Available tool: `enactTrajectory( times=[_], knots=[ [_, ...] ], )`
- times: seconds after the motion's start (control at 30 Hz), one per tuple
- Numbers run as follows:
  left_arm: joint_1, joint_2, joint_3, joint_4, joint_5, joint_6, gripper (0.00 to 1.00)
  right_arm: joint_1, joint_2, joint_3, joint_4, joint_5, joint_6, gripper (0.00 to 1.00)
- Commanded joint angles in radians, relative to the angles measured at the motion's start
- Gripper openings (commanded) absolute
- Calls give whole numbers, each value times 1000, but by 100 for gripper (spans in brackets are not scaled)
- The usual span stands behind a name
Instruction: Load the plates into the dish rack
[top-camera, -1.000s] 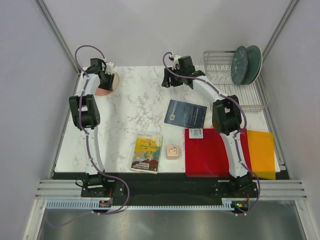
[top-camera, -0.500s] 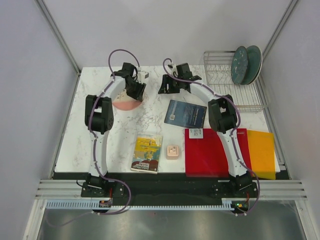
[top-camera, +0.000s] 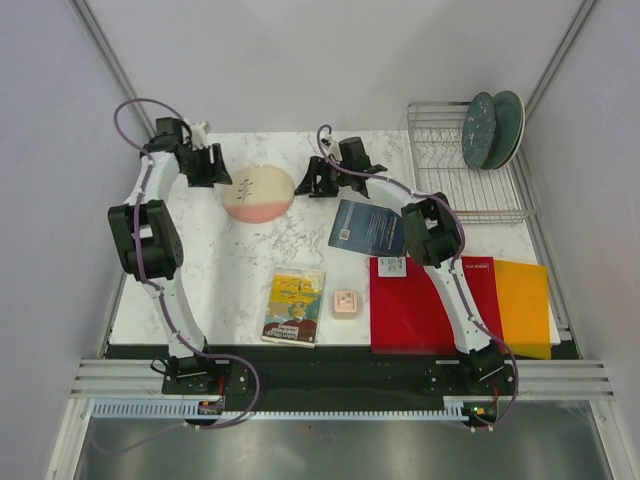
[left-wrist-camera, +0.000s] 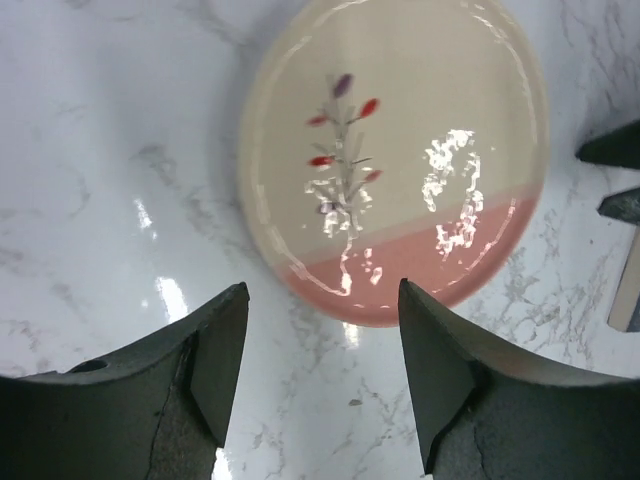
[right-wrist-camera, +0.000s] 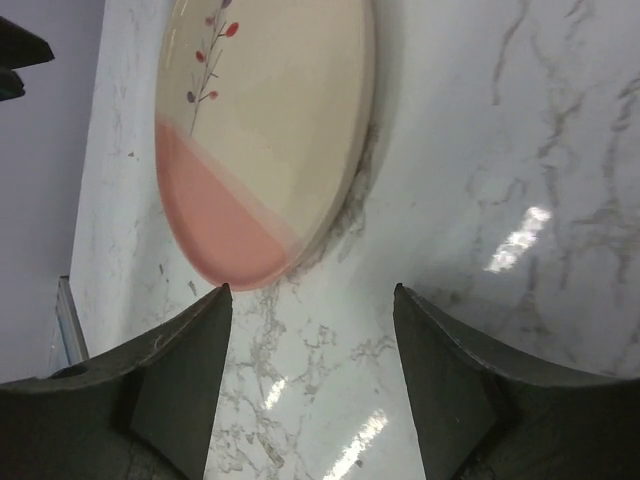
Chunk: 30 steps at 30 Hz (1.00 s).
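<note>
The left gripper (top-camera: 212, 170) hovered with its jaws apart and nothing between them, low over the marble table (top-camera: 240, 265). In its wrist view (left-wrist-camera: 320, 292) the two dark fingers framed the near pink edge of the cream-and-pink plate (left-wrist-camera: 400, 150), without touching it. That plate (top-camera: 258, 193) lay flat and face up on the table, its sprig motif showing, with the left gripper just beside it at its 10 o'clock.

The right gripper (top-camera: 312, 180) sat close at the plate's 3 o'clock, jaws likewise spread and holding nothing. Its wrist view (right-wrist-camera: 312, 292) looked along the table at the plate (right-wrist-camera: 270, 130), which lay just ahead of the fingertips.

Outward from there, the dish rack (top-camera: 432, 106) stood at the table's 2 o'clock corner, well apart from the loose plate. Two plates stood on edge at the rack's far right end, a grey-green plate (top-camera: 479, 130) in front of a dark teal plate (top-camera: 510, 115).

A dark blue book (top-camera: 371, 227) lay near the table's middle. Toward 6 o'clock lay a yellow book (top-camera: 294, 305), a small peach block (top-camera: 346, 302), a red mat (top-camera: 420, 310) and an orange mat (top-camera: 522, 305)
</note>
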Motion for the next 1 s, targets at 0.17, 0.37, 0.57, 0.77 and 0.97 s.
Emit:
enactTrajectory(
  times=[0.17,0.37,0.57,0.77,0.97],
  knots=[
    [117,76,-2,45,144,-132,69,41,83,40,100,-9,135,73],
    [135,205,75,51,186,-161,69,46,101,30,98,36,164,73],
    [143,285,138,53,224,-186,66,46,133,30,109,54,212,73],
    [137,374,138,41,488,-184,38,63,180,-13,140,22,408,77],
    [112,415,109,33,598,-167,19,75,215,-53,229,-19,503,75]
  ],
)
